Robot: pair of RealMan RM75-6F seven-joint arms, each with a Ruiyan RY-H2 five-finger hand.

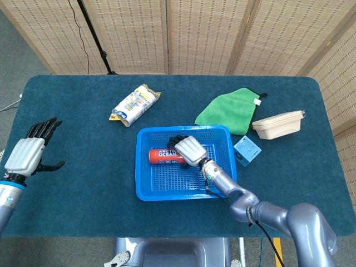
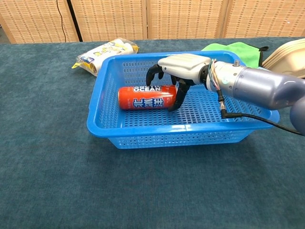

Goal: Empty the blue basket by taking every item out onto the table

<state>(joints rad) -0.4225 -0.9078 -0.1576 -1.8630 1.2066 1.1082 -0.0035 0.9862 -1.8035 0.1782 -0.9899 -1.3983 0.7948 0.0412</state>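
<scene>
The head view takes in the whole blue-carpeted table (image 1: 83, 211) and shows the left hand (image 1: 28, 153), which the chest view does not reach: it hovers over the table's far left edge, well apart from everything, fingers spread and holding nothing. Only the head view also shows the small blue box (image 1: 247, 150) just beside the basket's right wall and the full stack of beige trays (image 1: 278, 123); the chest view catches only a corner of those trays (image 2: 290, 52).

The chest view, low and close, shows what the head view flattens: the right hand (image 2: 178, 71) arches over the right end of the red Ocean can (image 2: 145, 97), its dark fingers (image 2: 181, 95) curled down around that end. Whether they actually press the can I cannot tell.

The blue basket (image 2: 190, 136) holds 1 item, the can, lying on its side on the mesh floor toward the left and back. In the head view the basket (image 1: 146, 192) sits near the table's middle, the can (image 1: 161, 156) partly under the hand (image 1: 189, 150).

Outside it lie a yellow-and-white snack packet (image 1: 134, 104) to the back left and a green cloth (image 1: 233, 110) to the back right.
</scene>
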